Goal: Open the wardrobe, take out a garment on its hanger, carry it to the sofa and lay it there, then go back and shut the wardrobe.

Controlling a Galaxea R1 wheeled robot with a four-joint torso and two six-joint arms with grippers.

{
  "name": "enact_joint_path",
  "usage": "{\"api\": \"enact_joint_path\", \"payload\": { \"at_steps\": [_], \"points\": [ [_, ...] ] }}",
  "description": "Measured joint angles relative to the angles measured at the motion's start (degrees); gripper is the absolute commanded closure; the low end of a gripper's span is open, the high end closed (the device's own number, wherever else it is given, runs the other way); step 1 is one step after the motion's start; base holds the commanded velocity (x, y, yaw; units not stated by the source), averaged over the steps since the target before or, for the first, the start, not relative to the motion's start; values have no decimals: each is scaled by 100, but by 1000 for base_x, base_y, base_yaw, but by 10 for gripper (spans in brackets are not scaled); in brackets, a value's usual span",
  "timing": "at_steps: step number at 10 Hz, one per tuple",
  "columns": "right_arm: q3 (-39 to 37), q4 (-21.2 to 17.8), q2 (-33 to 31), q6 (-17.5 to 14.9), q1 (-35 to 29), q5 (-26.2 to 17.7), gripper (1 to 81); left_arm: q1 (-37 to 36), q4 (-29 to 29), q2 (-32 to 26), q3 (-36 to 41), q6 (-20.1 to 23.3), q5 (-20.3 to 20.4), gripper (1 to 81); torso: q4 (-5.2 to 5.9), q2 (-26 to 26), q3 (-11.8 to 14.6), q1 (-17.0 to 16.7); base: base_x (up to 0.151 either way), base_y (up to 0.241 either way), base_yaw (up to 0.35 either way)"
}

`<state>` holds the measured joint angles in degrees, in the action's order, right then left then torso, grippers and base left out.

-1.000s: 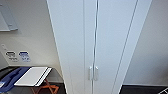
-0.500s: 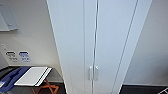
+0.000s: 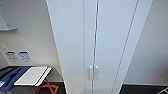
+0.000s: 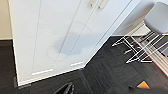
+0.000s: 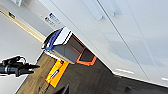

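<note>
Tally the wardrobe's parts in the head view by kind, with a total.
Wardrobe doors: 2, both shut
Door handles: 2, side by side at the seam between the doors
Total: 4

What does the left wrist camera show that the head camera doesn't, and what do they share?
Left wrist alone: the wardrobe's foot where it meets the dark carpet floor, a grey chair on white wire legs beside it, and an orange patch on the floor.

Head alone: a white folding table on orange legs, with something blue next to it, and two printed labels on the wall.

Both: the white wardrobe with its doors shut and its pair of small handles.
</note>
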<state>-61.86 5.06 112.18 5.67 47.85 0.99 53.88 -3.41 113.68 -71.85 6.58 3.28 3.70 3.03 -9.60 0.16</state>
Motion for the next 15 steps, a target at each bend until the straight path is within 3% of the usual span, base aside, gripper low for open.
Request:
{"api": "enact_joint_path", "payload": {
  "at_steps": [3,6,12,15],
  "points": [
    [37,12,80,288,-800,-318,10,-1072,127,66,18,-59,-650,10,0,-5,-7,5,0,0,0],
    [-206,17,772,616,-1469,-792,10,-1888,349,547,-301,-205,-1209,10,0,-7,-9,9,0,0,0],
    [-1382,32,2030,1062,-2310,-1493,10,-2467,479,1871,-1574,-653,-1609,10,0,-19,-19,18,0,0,0],
    [-1849,34,2258,1156,-2423,-1614,10,-2682,492,2414,-1966,-689,-1727,10,0,-22,-24,22,0,0,0]
  ]
}}
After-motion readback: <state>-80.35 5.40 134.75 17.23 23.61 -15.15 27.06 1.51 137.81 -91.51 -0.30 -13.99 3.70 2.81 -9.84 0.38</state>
